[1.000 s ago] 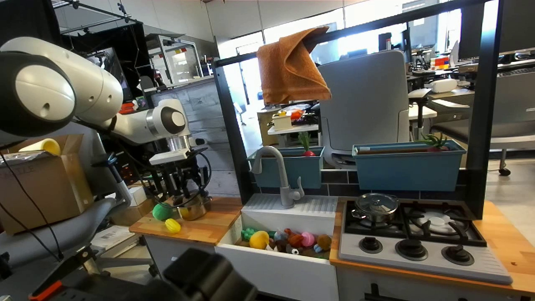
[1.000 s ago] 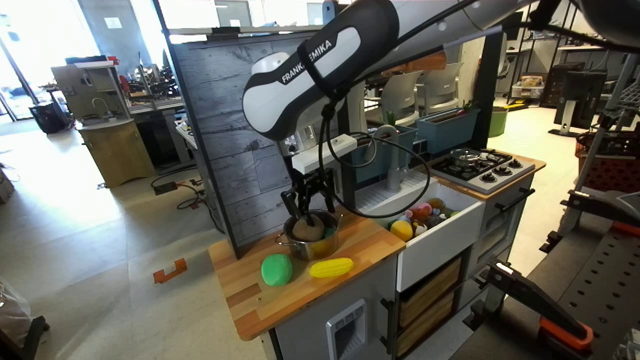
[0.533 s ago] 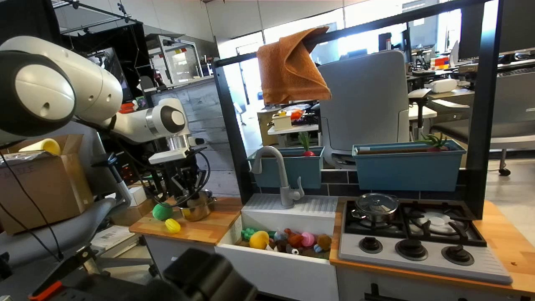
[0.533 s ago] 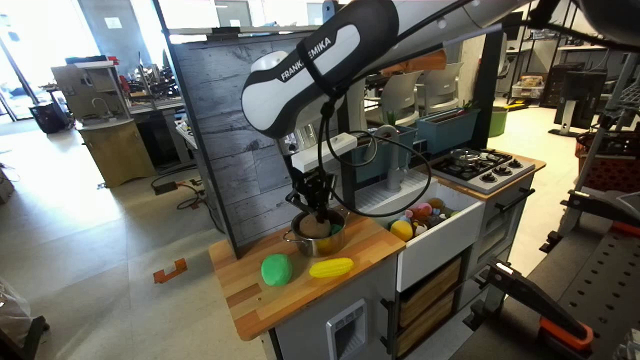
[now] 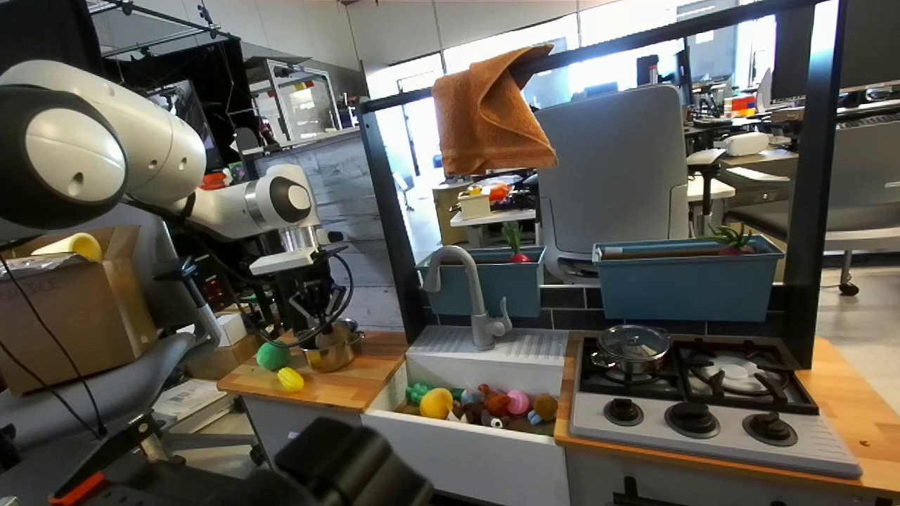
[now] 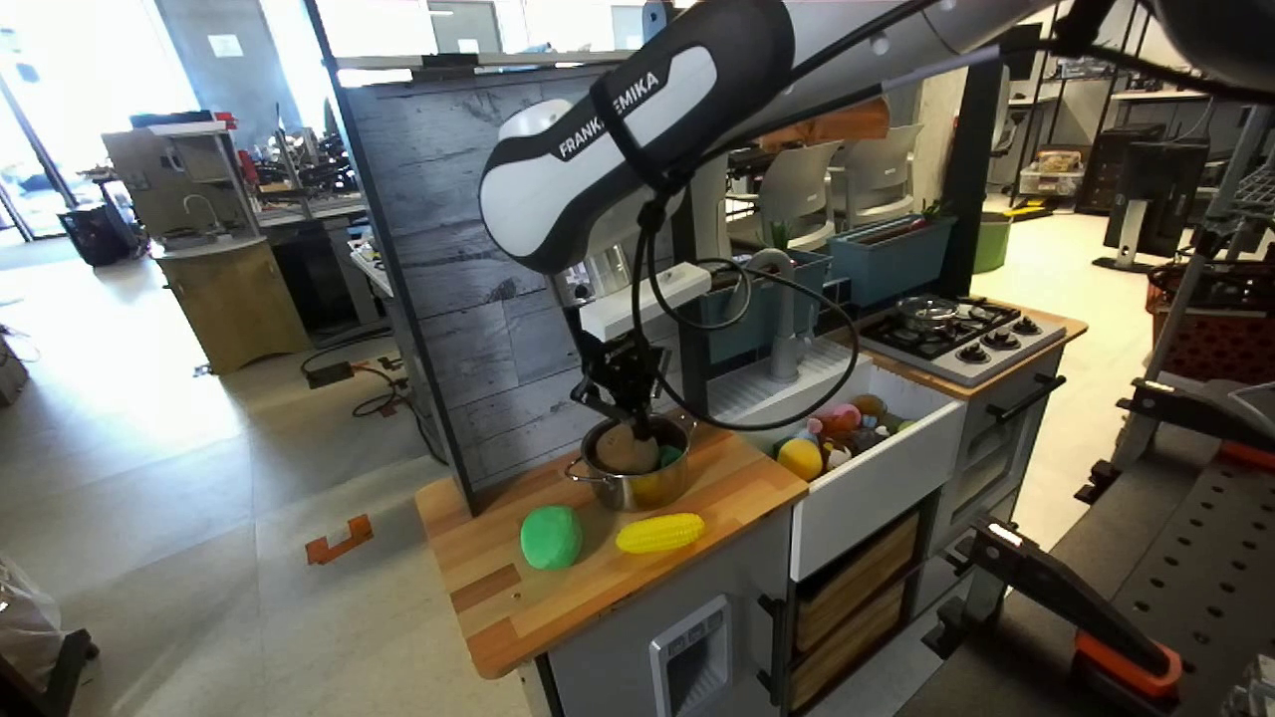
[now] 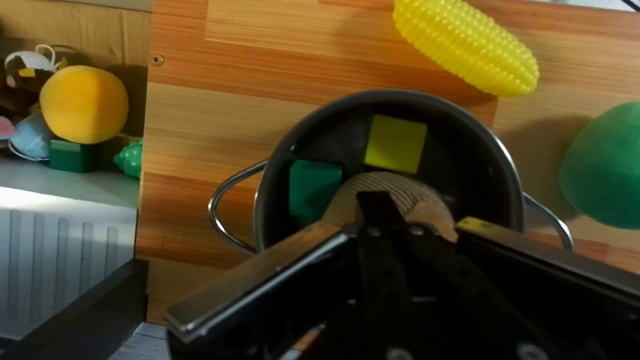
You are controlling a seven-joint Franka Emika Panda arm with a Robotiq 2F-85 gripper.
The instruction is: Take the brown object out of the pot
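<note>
Blocks [image 7: 315,189] obstruct the pot [image 7: 271,200], free toward the green ball [image 7: 607,167].

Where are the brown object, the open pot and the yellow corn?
Brown object [image 6: 624,451], in an exterior view: exposed side.
Open pot [image 6: 616,494], in an exterior view: outer wall.
Yellow corn [image 7: 466,47], wrist view: kernels near its middle.

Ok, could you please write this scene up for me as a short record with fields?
pot: on the wooden counter, no lid
inside pot: brown object, green block, yellow block
claw: at the brown object; whether it grips is unclear
beside pot: yellow corn, green rounded toy
stove: holds a lidded pan
task: brown object not yet out
</note>
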